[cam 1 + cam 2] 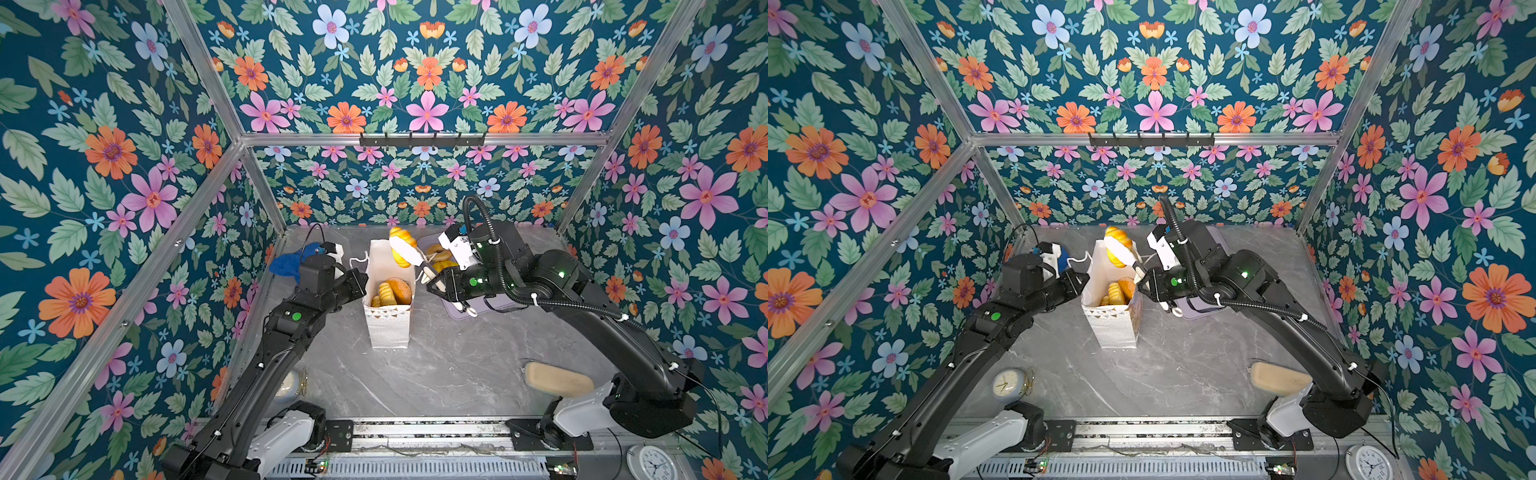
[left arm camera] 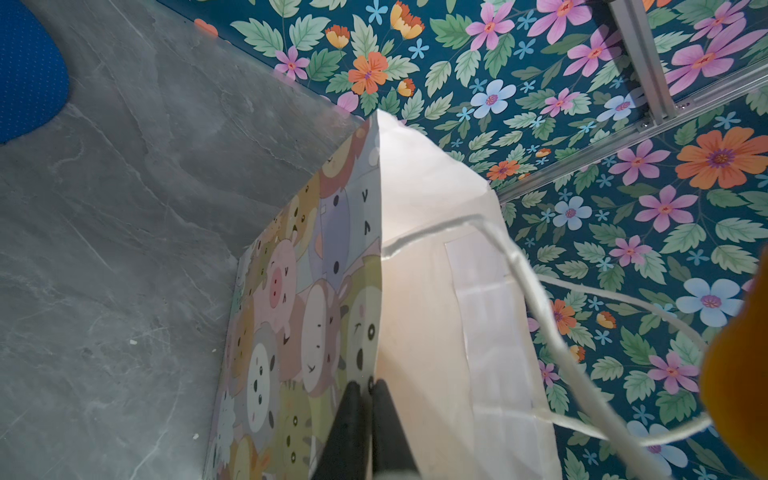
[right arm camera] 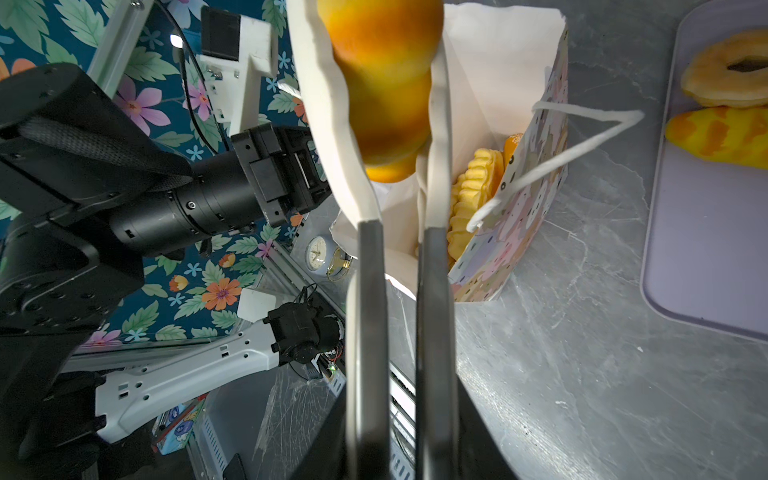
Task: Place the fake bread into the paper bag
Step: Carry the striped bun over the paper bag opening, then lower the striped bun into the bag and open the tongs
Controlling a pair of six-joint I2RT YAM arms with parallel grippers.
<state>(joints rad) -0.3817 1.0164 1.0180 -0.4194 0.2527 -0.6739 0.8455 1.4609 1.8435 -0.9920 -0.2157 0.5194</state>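
The paper bag stands upright mid-table with fake bread inside. The left gripper is pinched closed on its rim. The right gripper clamps a striped loaf with tongs above the bag's far edge. Beyond, a bagel lies on the lilac tray

The white paper bag, bunting-trimmed, is standing upright and open on the table, holding a ridged yellow loaf and a brown bun. A glossy golden pastry is hanging just above its mouth; a ring bagel and a striped croissant are lying nearby.
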